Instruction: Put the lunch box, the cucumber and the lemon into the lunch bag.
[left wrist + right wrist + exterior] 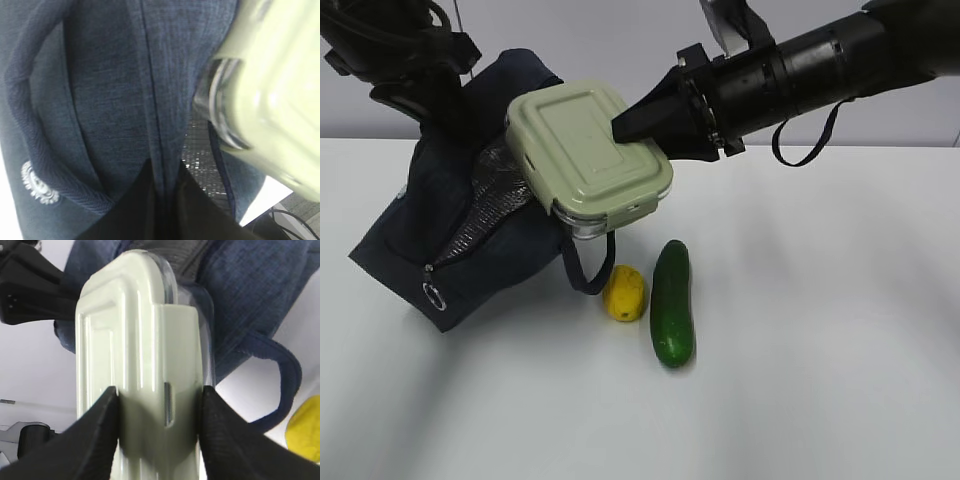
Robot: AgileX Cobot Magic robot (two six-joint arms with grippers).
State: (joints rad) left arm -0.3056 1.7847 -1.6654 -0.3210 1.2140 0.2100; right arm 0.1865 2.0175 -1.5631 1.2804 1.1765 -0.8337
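White surface, bare apart from the task items. Dark navy fabric lunch bag tipped on its side, mouth gaping toward the middle, silver lining visible; held up by left tool, pinched tight on bag fabric next to the opening. Pale sage-green-lidded clear rectangular lunch box held in the air at the bag mouth, tilted, clamped across its thickness by right tool; not inside yet. Dark green smooth cucumber flat on the surface beside the bag. Small bright yellow lemon just left of it, near a loop handle. Progress: none of three packed; box insertion underway, cucumber and lemon left.
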